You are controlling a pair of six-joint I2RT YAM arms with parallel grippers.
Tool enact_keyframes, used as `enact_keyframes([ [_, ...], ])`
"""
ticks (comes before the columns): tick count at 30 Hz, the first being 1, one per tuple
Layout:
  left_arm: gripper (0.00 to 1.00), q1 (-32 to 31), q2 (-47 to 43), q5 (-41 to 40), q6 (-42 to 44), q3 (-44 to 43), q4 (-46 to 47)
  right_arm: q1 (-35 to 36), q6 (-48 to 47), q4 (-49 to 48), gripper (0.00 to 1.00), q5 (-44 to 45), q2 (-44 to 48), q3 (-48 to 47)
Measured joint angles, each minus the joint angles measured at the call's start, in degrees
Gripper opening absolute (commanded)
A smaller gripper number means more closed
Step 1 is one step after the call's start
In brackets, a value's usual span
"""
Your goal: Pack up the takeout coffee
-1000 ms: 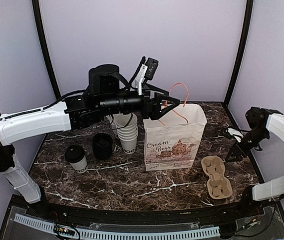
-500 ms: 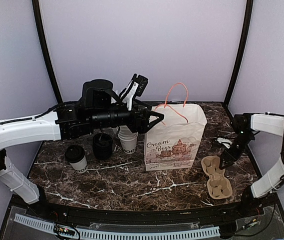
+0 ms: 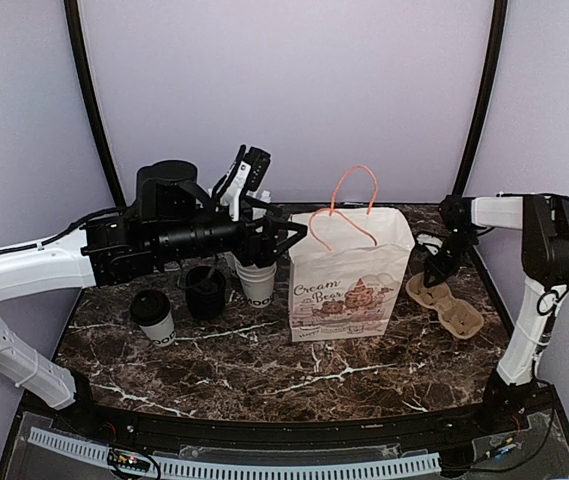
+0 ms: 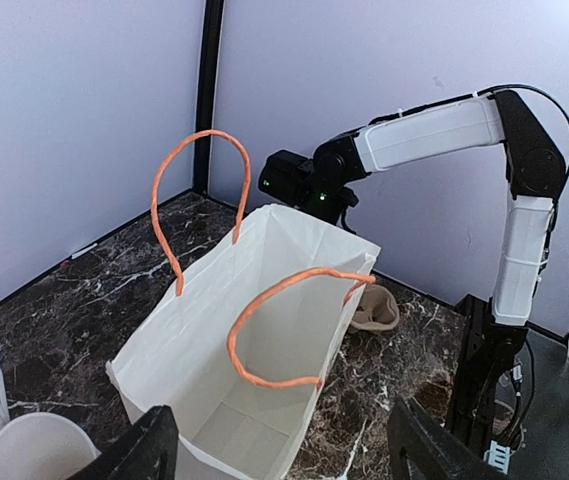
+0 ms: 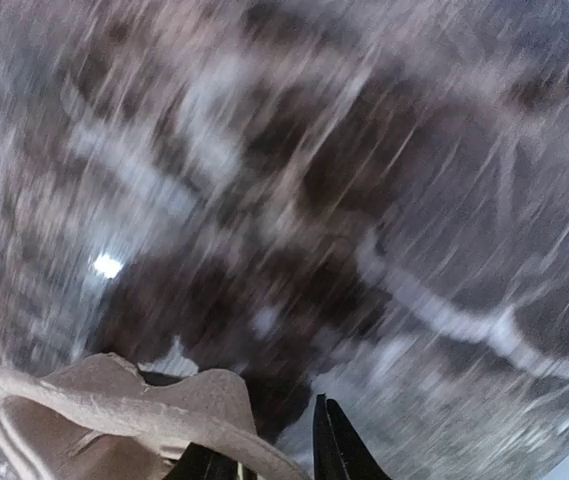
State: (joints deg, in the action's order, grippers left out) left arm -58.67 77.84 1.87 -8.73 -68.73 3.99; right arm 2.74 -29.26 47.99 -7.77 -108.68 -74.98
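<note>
Listing takeout coffee point(image 3: 152, 318) as sitting unpacked at left of table point(image 3: 244, 360), well apart from open paper bag point(image 3: 349, 280). Holding left gripper point(image 4: 284, 452) wide open, empty, beside bag mouth. Pinching cardboard cup carrier point(image 3: 451, 306) rim with right gripper point(image 3: 432, 272). Leaving pickup and bagging outstanding.

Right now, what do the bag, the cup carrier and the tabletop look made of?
The bag: white matte paper, creased folds, printed front; orange handles look like twisted cord. The cup carrier: probably moulded pulp, brown, rough and dull. The tabletop: dark marble look with white veins, slight sheen; stone or laminate, unclear.
</note>
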Motion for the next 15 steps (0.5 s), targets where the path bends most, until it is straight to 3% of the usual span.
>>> enact_keyframes([
  [5, 0.75, 0.0, -0.1, -0.5, 0.0, 0.3, -1.2, 0.0, 0.8, -1.1, 0.42, -0.6, -5.7, -8.5],
  [10, 0.76, 0.0, -0.4, -2.2, 0.2, 0.5, -1.6, -0.8, 0.6, 0.2, 0.54, -1.0, -1.4, -7.1],
  [12, 0.77, 0.0, -0.5, -2.9, 0.4, 0.6, -1.6, -2.1, 0.8, 1.5, 0.67, -1.9, 2.6, -6.1],
  [14, 0.78, 0.0, -0.5, -3.5, 0.7, 0.6, -1.6, -3.6, 1.1, 2.3, 0.96, -2.5, 8.0, -5.6],
  [15, 0.79, 0.0, -0.5, -3.9, 0.8, 0.6, -1.6, -4.3, 1.8, 2.3, 0.98, -2.5, 10.8, -5.3],
])
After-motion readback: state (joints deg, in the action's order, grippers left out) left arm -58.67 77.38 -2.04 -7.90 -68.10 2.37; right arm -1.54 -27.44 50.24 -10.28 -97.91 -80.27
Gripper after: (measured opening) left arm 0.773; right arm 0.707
